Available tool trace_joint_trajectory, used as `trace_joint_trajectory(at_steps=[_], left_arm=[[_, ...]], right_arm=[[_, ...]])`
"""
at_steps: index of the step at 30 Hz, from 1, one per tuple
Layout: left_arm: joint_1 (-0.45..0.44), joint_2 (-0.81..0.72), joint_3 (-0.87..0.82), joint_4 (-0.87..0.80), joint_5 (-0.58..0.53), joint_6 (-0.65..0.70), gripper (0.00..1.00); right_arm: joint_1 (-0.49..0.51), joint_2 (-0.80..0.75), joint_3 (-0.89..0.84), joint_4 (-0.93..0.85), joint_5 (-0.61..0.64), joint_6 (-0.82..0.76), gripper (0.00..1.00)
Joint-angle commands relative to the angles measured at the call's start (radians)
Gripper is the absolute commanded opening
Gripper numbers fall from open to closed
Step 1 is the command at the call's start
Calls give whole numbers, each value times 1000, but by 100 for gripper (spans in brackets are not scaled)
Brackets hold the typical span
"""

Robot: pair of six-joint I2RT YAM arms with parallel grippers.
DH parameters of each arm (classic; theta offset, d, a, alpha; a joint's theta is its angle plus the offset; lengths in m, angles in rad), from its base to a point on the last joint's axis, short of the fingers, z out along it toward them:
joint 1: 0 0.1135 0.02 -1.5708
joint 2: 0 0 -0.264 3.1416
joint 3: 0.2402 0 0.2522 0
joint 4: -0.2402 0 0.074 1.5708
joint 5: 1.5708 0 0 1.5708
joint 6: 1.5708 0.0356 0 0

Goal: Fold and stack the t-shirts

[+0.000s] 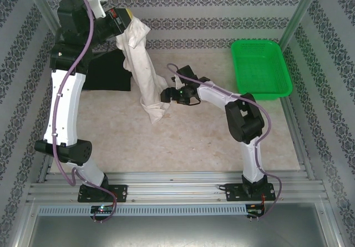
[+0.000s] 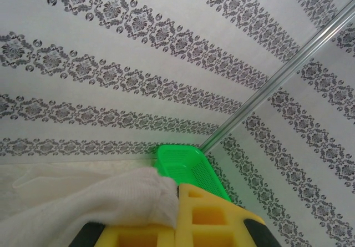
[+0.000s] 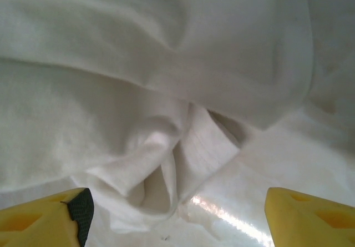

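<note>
Your tall white-and-black left arm (image 1: 66,102) rises nearest the lens, its left gripper (image 1: 123,20) clamped on a long off-white cloth t-shirt (image 1: 141,64). Beneath lies the pale beige table (image 1: 194,141). That shirt hangs like a twisted rope, its long axis slanting from far left down toward the middle, where its bunched lower end rests on the table. A plain black t-shirt (image 1: 108,72) lies flat beside the left arm. A green plastic mesh basket (image 1: 260,69) sits well apart, far right. Your right gripper (image 1: 166,95), jaws apart, points left at the bunched end, just beside it; folds lie straight ahead of its yellow fingertips (image 3: 50,213). By this layout, the right arm is nearer that end.
</note>
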Motion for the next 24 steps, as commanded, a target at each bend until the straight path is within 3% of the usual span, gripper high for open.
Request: trace_joint_trajectory(at_steps=[1,10,17,21,24], left_arm=[[-4,-46,-18,27,-16,30,0],[1,-72,-58,29,-16,33,0],[16,-112,-128,59,-22,28,0],[31,-152,-218,115,-27,16,0],[52,-190,-278,135,-34,14,0]], right_arm=[[6,65,93,-90,66,-67,79],[37,196,313,-276,264,-192,70],[63,268,413,-324,270,-224,60],[53,306,451,-313,231,-164,27],[27,258,402,-252,233,-106,9]])
